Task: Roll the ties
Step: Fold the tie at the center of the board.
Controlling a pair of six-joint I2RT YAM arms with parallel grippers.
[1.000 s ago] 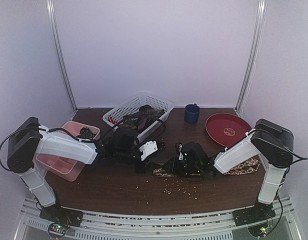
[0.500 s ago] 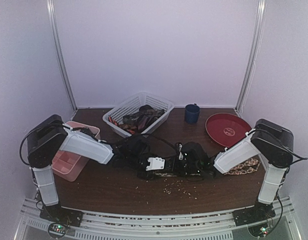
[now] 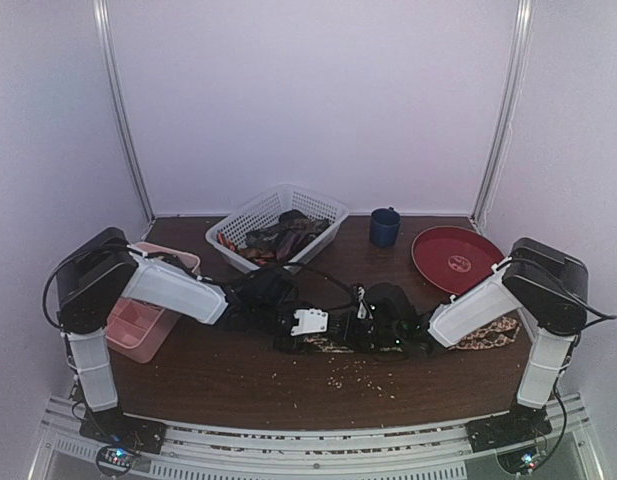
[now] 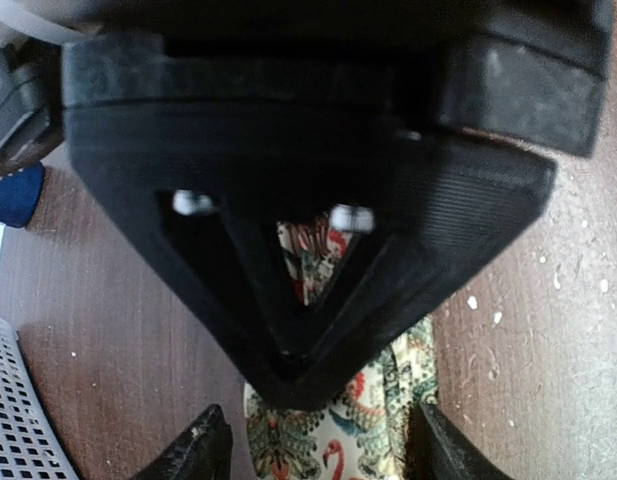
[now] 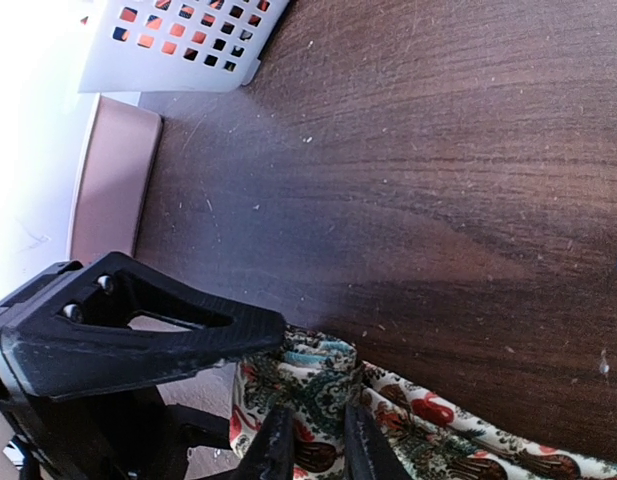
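A patterned tie (image 3: pixel 485 335) with birds and flowers lies flat on the brown table (image 3: pixel 238 375), running left under both grippers. Its left end is rolled up (image 5: pixel 323 375). My right gripper (image 5: pixel 316 452) is shut on that roll, its fingers (image 5: pixel 280 450) pinching the fabric. My left gripper (image 4: pixel 318 455) is open, with the tie (image 4: pixel 383 420) lying between its fingertips (image 4: pixel 203 452). In the top view the left gripper (image 3: pixel 310 325) and the right gripper (image 3: pixel 360 328) meet head-on at the table's middle. More dark and red ties (image 3: pixel 278 235) lie heaped in the white basket (image 3: pixel 323 208).
A pink compartment tray (image 3: pixel 138 325) sits at the left under my left arm. At the back stand a blue cup (image 3: pixel 385 227) and a red plate (image 3: pixel 456 258). Crumbs (image 3: pixel 353 375) dot the front of the table.
My left arm has swung from near the basket over to the tie's rolled end and stands against the right gripper, jaws slightly wider. The right arm has not moved.
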